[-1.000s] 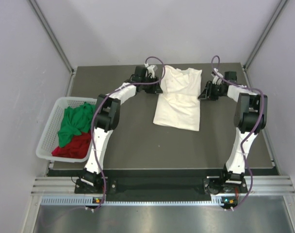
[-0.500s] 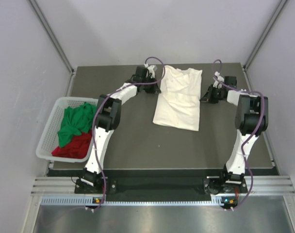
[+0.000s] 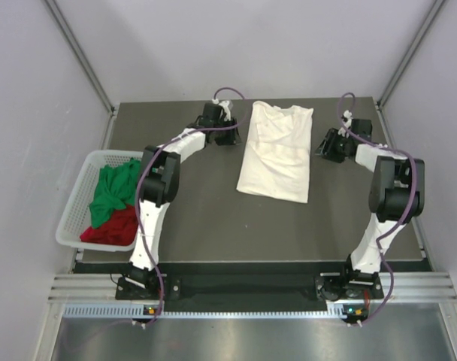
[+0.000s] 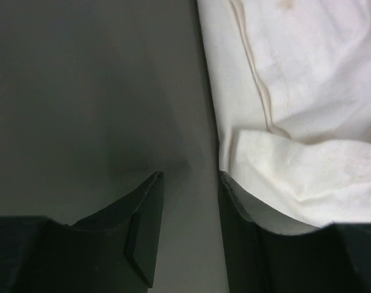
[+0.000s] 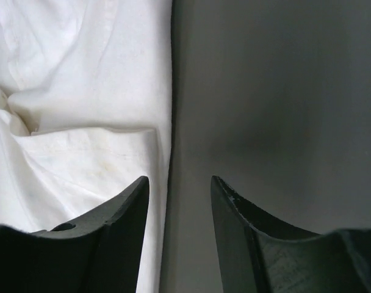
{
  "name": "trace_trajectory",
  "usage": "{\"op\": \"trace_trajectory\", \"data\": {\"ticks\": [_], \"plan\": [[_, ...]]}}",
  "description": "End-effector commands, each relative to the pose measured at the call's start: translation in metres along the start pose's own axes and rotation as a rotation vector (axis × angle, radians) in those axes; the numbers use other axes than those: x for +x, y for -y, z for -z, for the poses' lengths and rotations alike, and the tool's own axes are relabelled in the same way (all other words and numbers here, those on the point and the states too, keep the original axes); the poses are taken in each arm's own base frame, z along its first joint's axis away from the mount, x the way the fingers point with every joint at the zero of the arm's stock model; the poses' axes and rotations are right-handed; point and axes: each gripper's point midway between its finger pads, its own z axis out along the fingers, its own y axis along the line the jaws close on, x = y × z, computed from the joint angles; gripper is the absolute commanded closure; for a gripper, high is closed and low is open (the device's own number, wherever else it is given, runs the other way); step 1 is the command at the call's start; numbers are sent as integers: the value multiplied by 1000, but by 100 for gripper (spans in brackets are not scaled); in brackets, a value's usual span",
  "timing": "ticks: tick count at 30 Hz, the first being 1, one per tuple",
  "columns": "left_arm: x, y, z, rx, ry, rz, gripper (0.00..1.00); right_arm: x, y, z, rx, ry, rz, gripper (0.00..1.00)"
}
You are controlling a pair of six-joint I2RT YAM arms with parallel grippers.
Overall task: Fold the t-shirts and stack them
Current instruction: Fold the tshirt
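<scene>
— Dark grey table (image 3: 198, 226), pale walls (image 3: 176, 45) on three sides. What did the white mesh basket (image 3: 72, 218) hold?

— Two tees. The green t-shirt (image 3: 112, 188) was bunched on top, and the red t-shirt (image 3: 112, 226) lay under it towards the near end. The basket stood at the table's left edge.

— And the third?

— The cream-white t-shirt (image 3: 277, 154) lay flat at the far middle of the table, between the two arms.

— Were the grippers on it?

— The left gripper (image 4: 190, 177) stood with its jaws apart at the shirt's left edge, gripping nothing. The right gripper (image 5: 178, 180) did the same at the right edge.

— Anything unclear?

— The green tee hid much of the red one. Both wrist views cut the white shirt off, and each showed one finger in front of its hem; I couldn't tell whether they touched.
</scene>
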Motion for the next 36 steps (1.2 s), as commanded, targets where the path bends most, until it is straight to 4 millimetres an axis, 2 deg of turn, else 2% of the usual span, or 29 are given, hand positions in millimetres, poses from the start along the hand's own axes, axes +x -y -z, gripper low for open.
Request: {"op": "trace_trajectory", "data": {"ticks": [1, 2, 3, 4, 5, 6, 7, 8, 9, 11, 12, 15, 17, 20, 23, 24, 30, 36], "plan": [[-32, 19, 55, -1, 69, -20, 54, -13, -13, 26, 40, 53, -97, 54], [-33, 27, 69, 12, 69, -30, 54, -5, -13, 33, 52, 45, -116, 54], [-10, 21, 72, 5, 19, -14, 54, 1, -16, 37, 48, 41, -111, 54], [-10, 30, 87, 26, 22, -15, 54, 7, -17, 40, 51, 39, -110, 53], [-2, 30, 92, 27, 8, -7, 54, 17, -18, 49, 60, 34, -111, 51], [25, 22, 94, 12, -45, 15, 54, 24, -20, 53, 58, 25, -110, 50], [25, 29, 106, 29, -37, 20, 54, 29, -21, 57, 60, 21, -114, 49], [34, 29, 110, 33, -51, 30, 54, 41, -23, 64, 55, 5, -129, 48], [54, 24, 112, 28, -81, 46, 54, 49, -28, 65, 39, -8, -125, 44], [61, 33, 122, 75, -86, 52, 54, 68, -34, 70, 12, -46, -100, 41], [75, 33, 123, 90, -108, 60, 53, 76, -36, 70, 13, -68, -88, 40], [91, 40, 125, 153, -106, 84, 53, 105, -33, 71, 5, -140, -79, 40], [101, 48, 122, 208, -110, 95, 53, 121, -23, 73, 44, -174, -78, 39], [122, 55, 114, 252, -138, 74, 53, 139, -22, 76, 42, -188, -109, 39], [131, 61, 109, 291, -151, 76, 53, 149, -27, 78, 29, -195, -101, 39], [134, 61, 108, 294, -156, 77, 53, 156, -35, 77, 16, -212, -79, 39], [142, 59, 106, 271, -162, 78, 54, 164, -33, 79, 40, -235, -77, 45], [144, 56, 111, 236, -168, 68, 54, 178, -28, 85, 80, -262, -107, 47]]}}
